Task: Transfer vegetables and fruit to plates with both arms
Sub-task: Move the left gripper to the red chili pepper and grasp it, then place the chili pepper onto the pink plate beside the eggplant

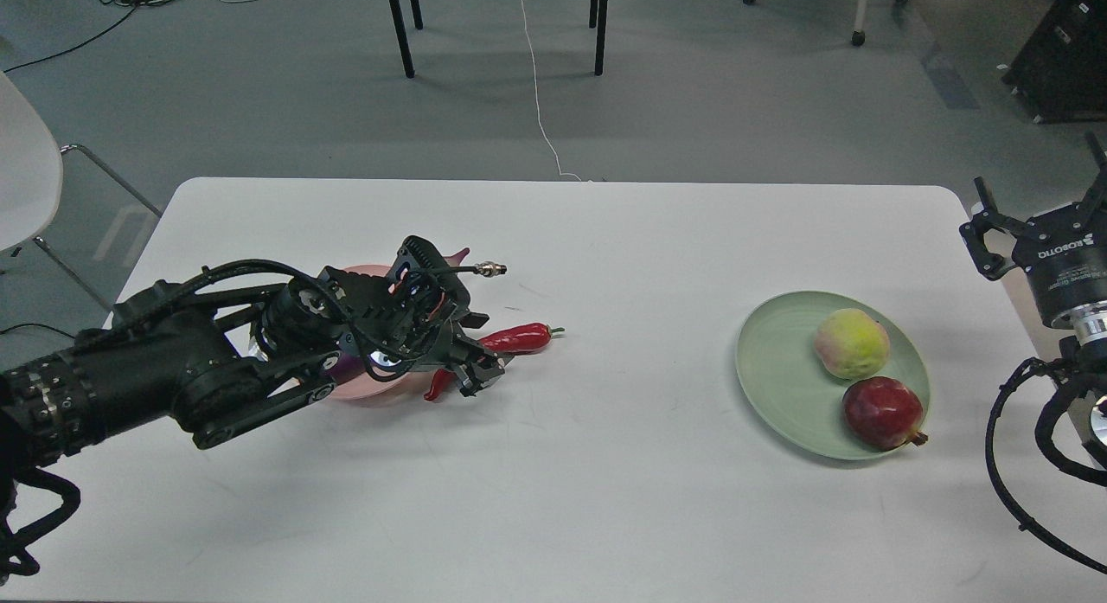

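Observation:
The red chili pepper (517, 337) lies on the table just right of the pale pink plate (359, 272). My left gripper (476, 350) is low over the chili's middle, open, with one finger on each side of it. The purple eggplant (343, 362) lies on the pink plate, mostly hidden under my left wrist. The peach-like fruit (852, 343) and the pomegranate (882, 413) sit on the pale green plate (778, 369) at the right. My right gripper (1038, 201) is open and empty, held off the table's right edge.
The white table (605, 499) has its far edge near the top and its right edge by my right arm. A white chair (22, 179) stands at the far left. Chair legs and cables are on the floor behind the table.

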Tool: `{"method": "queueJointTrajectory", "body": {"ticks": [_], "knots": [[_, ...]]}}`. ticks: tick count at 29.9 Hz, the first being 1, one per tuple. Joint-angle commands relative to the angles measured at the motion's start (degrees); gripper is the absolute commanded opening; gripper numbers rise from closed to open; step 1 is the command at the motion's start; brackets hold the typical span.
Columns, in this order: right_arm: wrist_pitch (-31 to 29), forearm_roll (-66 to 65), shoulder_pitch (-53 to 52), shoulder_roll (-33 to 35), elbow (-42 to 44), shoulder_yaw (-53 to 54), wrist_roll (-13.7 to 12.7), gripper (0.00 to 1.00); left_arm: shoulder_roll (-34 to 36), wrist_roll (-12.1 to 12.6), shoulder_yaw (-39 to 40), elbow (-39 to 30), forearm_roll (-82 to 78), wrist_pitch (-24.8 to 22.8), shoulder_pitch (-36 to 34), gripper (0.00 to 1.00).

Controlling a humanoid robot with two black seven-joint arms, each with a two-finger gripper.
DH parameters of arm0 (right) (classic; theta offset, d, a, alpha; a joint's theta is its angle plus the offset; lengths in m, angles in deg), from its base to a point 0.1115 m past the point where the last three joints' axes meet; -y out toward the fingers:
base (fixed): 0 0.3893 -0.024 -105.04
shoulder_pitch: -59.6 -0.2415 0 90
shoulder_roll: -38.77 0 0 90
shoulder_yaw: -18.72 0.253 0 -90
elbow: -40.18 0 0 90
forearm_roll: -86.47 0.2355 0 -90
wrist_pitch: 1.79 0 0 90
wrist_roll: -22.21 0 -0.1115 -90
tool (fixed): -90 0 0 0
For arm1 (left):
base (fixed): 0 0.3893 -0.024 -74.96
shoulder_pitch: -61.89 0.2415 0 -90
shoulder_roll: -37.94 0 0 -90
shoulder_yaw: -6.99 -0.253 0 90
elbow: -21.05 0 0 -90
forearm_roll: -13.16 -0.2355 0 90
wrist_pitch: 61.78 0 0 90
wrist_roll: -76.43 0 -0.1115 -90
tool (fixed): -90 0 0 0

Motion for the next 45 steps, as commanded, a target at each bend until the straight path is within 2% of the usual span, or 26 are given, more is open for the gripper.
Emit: {"method": "queueJointTrajectory", "body": {"ticks": [1,5,8,12,17,21,24,26,30,36,38,41,42,44,45], "knots": [[0.0,0.0,0.0,0.0,0.1,0.0,0.0,0.97,0.0,-0.1,0.0,0.1,-0.1,-0.2,0.4,0.35],[0.0,0.0,0.1,0.0,0.4,0.1,0.0,0.97,0.0,0.0,0.1,-0.1,-0.1,-0.2,1.1,0.27],[0.0,0.0,0.1,0.0,0.4,0.4,0.0,0.97,0.1,-0.1,0.2,-1.0,0.0,0.1,0.9,0.17],[0.0,0.0,0.1,0.0,0.3,0.5,0.0,0.97,1.7,-0.4,2.0,-5.2,0.9,3.2,-0.3,0.15],[0.0,0.0,0.2,0.1,0.4,0.5,0.0,0.97,11.1,-0.3,7.5,-12.2,4.5,3.4,-2.2,0.16],[0.0,0.0,0.4,0.2,0.4,0.5,0.0,0.97,20.2,-1.7,7.6,-12.7,6.3,3.4,-3.0,0.18],[0.0,0.0,0.4,0.0,0.3,0.5,0.0,0.97,24.1,-4.7,7.0,-10.8,7.2,3.8,-2.6,0.18],[0.0,0.0,0.4,-0.3,0.3,0.5,0.0,0.97,24.3,-5.5,6.7,-7.4,6.9,3.8,-2.2,0.18],[0.0,0.0,0.4,-0.3,0.2,0.6,0.0,0.97,23.7,-5.1,5.0,-3.3,6.9,4.8,-0.1,0.18],[0.0,-0.1,0.4,0.2,0.2,0.5,0.0,0.97,18.6,-5.1,4.6,5.5,6.6,10.3,3.5,0.19],[0.0,-0.1,0.4,0.3,0.2,0.5,0.0,0.97,16.9,-5.3,4.6,8.4,6.6,12.0,4.1,0.23],[0.0,-0.1,0.4,0.4,0.2,0.7,0.0,0.97,16.1,-5.3,4.7,8.7,7.1,12.6,4.2,0.33],[0.0,-0.1,0.4,0.4,0.2,0.7,0.0,0.97,16.0,-5.2,4.7,8.7,7.2,12.7,4.2,0.42],[0.0,-0.1,0.4,0.4,0.2,0.6,0.0,0.97,15.2,-5.2,4.7,8.7,7.2,12.8,4.1,0.74],[0.0,-0.1,0.4,0.3,0.1,0.6,0.0,0.97,14.8,-5.4,4.7,8.7,7.2,12.8,4.2,0.82]]}}
